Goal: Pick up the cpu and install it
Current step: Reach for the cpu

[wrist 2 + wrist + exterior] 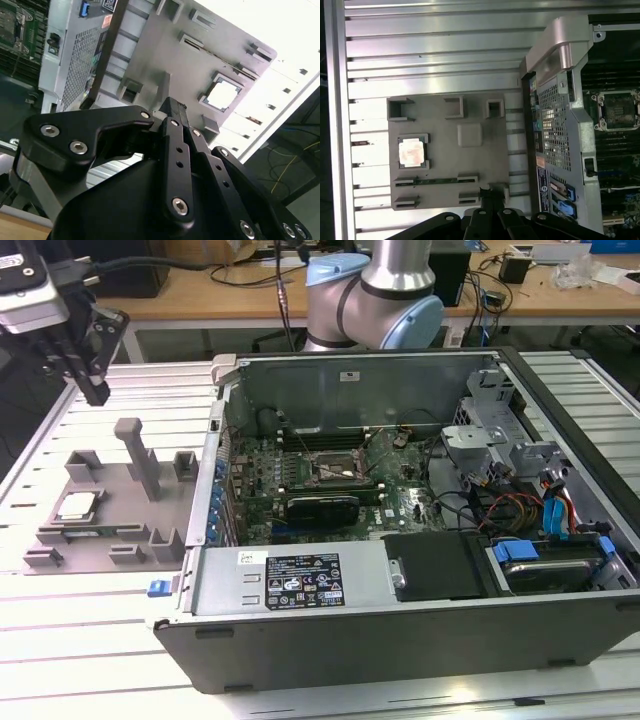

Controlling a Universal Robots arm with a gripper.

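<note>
The cpu (78, 505), a small square chip with a shiny silver top, lies flat in a pocket of the grey fixture plate (110, 530) at the exterior view's left. It also shows in both wrist views, cpu (222, 94) and cpu (412, 151). My gripper (97, 395) hangs well above the table beyond the fixture's far edge, apart from the cpu. Its black fingers are shut together with nothing between them, as the gripper (174, 106) and the gripper (490, 191) show. The motherboard socket (335, 472) sits inside the open computer case (300, 625).
The fixture plate carries a tall grey post (140, 455) and several low blocks around the cpu. The case's raised metal wall (212, 490) stands between the fixture and the motherboard. Cables and drive bays (540, 510) fill the case's right side. The arm's base (375, 290) rises behind the case.
</note>
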